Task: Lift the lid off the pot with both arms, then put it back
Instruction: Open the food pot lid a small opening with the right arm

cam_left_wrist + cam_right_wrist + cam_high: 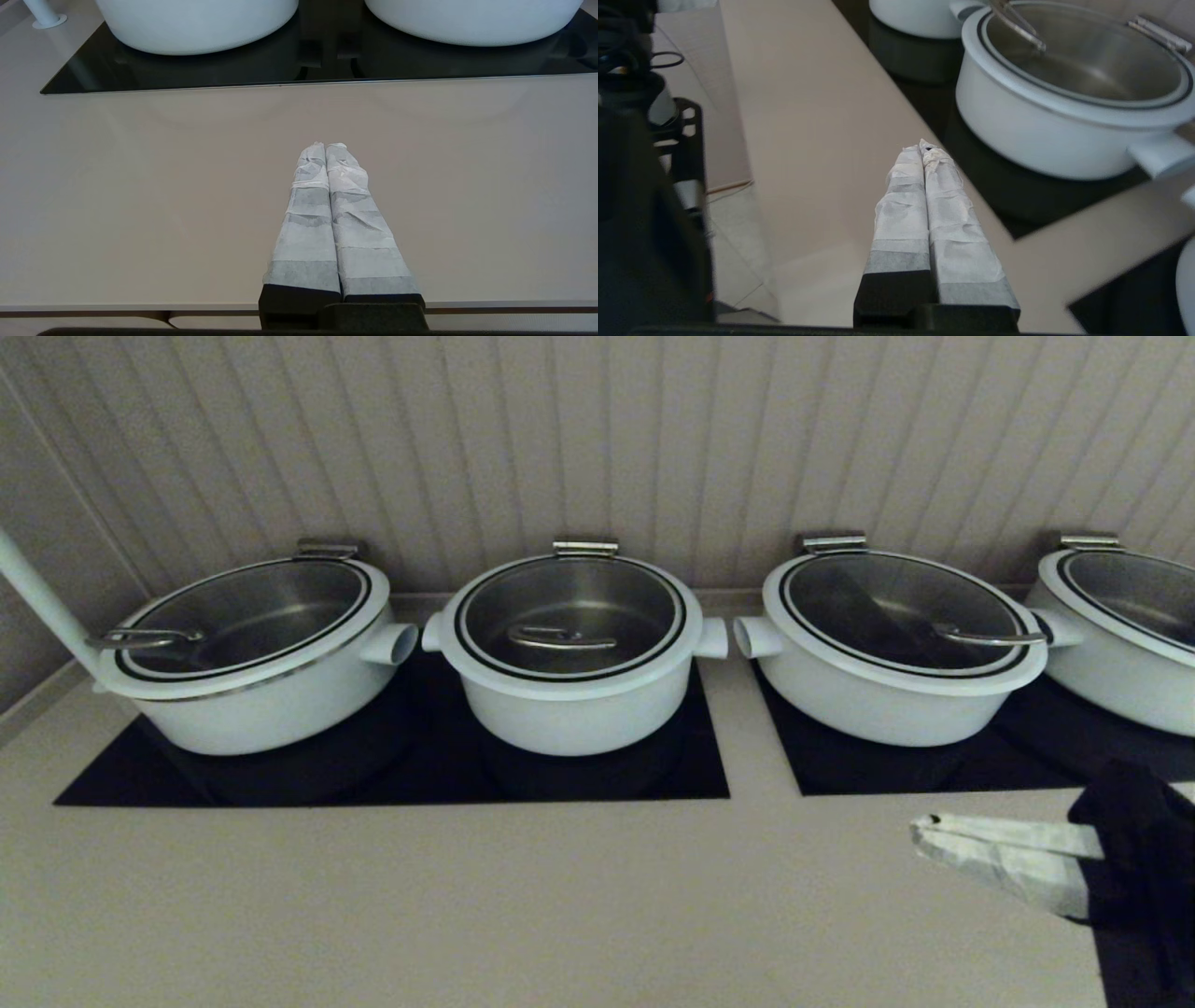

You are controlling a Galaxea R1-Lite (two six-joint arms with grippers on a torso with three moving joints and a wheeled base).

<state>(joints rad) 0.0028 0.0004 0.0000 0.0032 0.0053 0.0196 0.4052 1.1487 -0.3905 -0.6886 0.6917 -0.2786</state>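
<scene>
The pot [569, 719] stands in the middle of the row, on the right half of the left black hob. The lid [597, 597] sits closed on it, with its curved steel handle [560, 639] at the centre. My right gripper [920, 831] is shut and empty, low over the counter at front right, pointing left. Its wrist view shows the pot [1041, 126] and lid [1092, 70] ahead of the shut gripper [922, 144]. My left gripper [325, 145] is shut and empty above the counter near its front edge, facing the pot's base [472, 21]. It is out of the head view.
A similar pot [261, 700] stands left of the pot, and two similar pots [887, 691] [1120, 663] on the right hob [934, 775]. A ribbed wall runs close behind. A white pole [37, 597] stands at far left. Beige counter [467, 896] lies in front.
</scene>
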